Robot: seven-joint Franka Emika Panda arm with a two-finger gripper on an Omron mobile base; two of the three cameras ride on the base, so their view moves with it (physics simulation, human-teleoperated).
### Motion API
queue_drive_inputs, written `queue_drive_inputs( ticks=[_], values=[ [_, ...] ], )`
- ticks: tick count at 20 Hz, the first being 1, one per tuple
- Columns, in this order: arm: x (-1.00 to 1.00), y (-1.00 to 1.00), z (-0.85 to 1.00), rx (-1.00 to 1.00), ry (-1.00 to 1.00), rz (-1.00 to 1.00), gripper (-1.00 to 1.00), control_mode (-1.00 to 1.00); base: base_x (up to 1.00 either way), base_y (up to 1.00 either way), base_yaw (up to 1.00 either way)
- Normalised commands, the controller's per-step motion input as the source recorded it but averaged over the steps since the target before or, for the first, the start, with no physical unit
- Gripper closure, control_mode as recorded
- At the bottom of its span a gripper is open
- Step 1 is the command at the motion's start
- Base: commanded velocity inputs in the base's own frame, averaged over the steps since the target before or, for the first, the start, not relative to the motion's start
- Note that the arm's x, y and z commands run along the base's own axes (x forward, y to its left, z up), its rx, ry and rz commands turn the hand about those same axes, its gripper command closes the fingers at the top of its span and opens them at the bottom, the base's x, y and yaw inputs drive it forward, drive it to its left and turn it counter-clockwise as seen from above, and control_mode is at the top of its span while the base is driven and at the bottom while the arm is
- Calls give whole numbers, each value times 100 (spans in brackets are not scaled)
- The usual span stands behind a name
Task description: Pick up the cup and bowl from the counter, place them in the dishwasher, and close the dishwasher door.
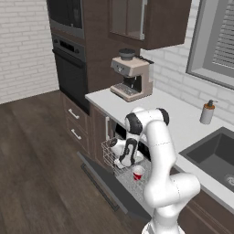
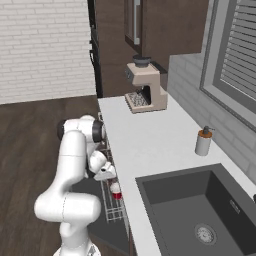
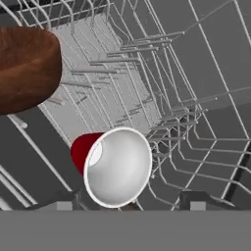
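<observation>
Item: cup. It was found standing upright in the white wire rack of the dishwasher, white mouth turned toward the hand camera; the camera's angle was judged the reason for the seeming tilt.

Item: bowl. It was recorded at the upper left of the hand view, over the rack; whether it rested on the wires could not be told.

Item: hand. It was lowered into the rack; whether it was released or clenched could not be told.

Item: dishwasher door. It was seen dropped open, as loading required.

Item: surface. Both base views showed its full run to the sink; the hand view alone showed the cup's inside.
</observation>
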Motion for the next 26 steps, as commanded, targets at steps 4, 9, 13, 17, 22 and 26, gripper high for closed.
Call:
queue_drive_inputs(
  ticks=[4, 9, 13, 17, 22, 26],
  values=[
    [-92, 26, 28, 2, -3, 0, -100, -100, 0, 0, 0],
    [-69, 42, 97, 4, -13, 0, -100, -100, 0, 0, 0],
    [-56, 54, 100, 2, -10, 0, -100, -100, 0, 0, 0],
    [-52, 73, 100, 0, 0, 0, -100, -100, 0, 0, 0],
    [-24, 85, 100, 0, 3, 0, -100, -100, 0, 0, 0],
    [-15, 89, 100, -3, 8, 0, -100, -100, 0, 0, 0]
  ],
)
